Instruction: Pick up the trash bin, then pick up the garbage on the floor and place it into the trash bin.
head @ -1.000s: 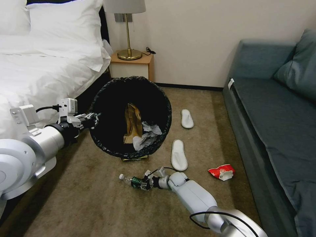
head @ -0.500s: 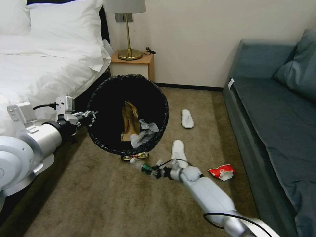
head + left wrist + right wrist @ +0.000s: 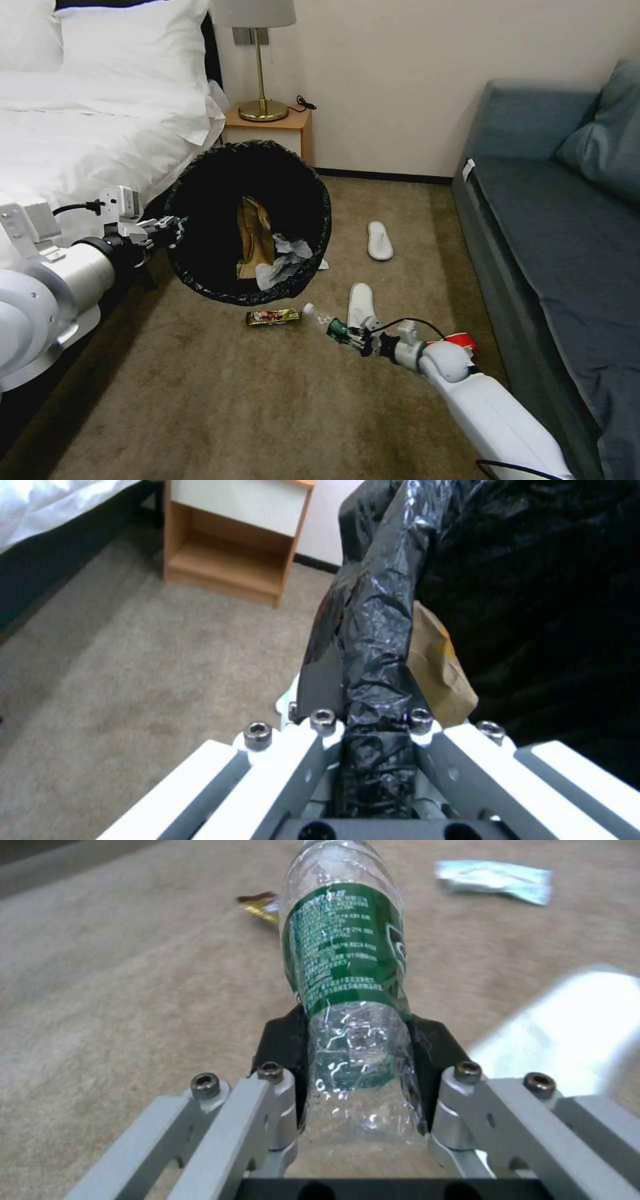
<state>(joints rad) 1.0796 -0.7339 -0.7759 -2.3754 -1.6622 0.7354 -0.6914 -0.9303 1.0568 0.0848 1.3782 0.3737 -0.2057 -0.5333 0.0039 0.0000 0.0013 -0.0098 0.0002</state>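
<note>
we are noting that the right gripper (image 3: 355, 337) has come up off the carpet since a second ago, carrying the bottle (image 3: 325, 323) away from its earlier spot on the floor and toward the sofa side, cap end now pointing at the trash bin (image 3: 200, 267). the bin has drifted slightly toward the bed and upward over the same interval. we are judging the pick as complete and the transfer as under way, with the bottle not yet over the bin mouth.

the right gripper's fingers (image 3: 283, 1045) are clamping the bottle (image 3: 347, 965) at its lower body, just below the green label. the right forearm is reaching low and forward from the near right.

the left gripper (image 3: 170, 230) is pinching the bag-covered rim (image 3: 373, 630), holding the bin off the floor and tipped so its opening is facing the robot. a brown paper bag (image 3: 252, 237) and white tissues (image 3: 280, 260) are lying inside.

a gold wrapper (image 3: 273, 317), a red wrapper (image 3: 460, 340) and two slippers (image 3: 379, 240) are remaining on the carpet.
</note>
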